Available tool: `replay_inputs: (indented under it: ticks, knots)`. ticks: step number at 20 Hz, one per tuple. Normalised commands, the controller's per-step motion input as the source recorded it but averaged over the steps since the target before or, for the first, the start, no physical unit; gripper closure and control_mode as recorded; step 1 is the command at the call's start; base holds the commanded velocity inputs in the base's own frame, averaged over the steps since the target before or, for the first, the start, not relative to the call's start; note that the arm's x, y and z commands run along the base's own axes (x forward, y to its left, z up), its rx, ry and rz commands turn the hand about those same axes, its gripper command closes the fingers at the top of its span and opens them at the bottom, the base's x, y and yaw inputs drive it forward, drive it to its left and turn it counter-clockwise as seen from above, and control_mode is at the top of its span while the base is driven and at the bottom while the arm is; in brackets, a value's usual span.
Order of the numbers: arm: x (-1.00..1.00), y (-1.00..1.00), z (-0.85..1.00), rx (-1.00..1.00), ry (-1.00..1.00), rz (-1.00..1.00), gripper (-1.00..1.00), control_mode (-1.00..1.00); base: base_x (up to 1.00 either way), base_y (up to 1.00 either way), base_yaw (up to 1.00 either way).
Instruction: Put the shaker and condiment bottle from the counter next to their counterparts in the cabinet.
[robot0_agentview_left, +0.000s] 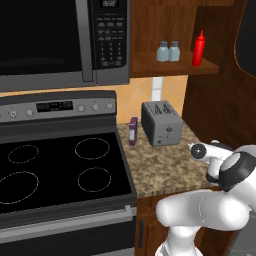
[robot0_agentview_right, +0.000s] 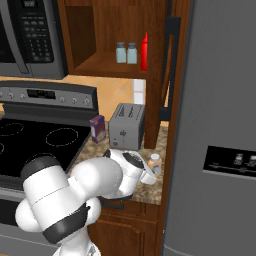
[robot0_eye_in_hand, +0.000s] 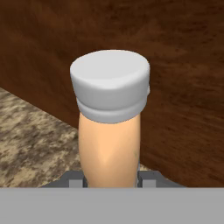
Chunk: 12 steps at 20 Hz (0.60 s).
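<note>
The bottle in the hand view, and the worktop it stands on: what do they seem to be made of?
The condiment bottle looks like smooth tan plastic with a soft sheen, topped by a matte pale grey cap, probably plastic too. The counter looks like polished granite, going by its brown-beige speckle, though a rendered laminate would look alike.

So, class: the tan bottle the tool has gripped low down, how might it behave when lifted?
The bottle is slim and tall, so it probably tips easily. Its smooth, glossy body may slip between the fingers. The grip sits low, well under the cap, so it could lean as it rises.
</note>
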Motion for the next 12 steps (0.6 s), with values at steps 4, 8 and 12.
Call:
replay_inputs:
  ticks: [4,8,12]
  knots:
    - [0.0,-0.07,0.0,0.0,0.0,0.0,1.0,-1.0,0.0,0.0,0.0]
    - [0.0,-0.05,0.04,0.0,0.0,-0.01,1.0,-1.0,0.0,0.0,0.0]
    - [-0.16,-0.04,0.29,-0.02,0.0,-0.01,1.0,-1.0,0.0,0.0,0.0]
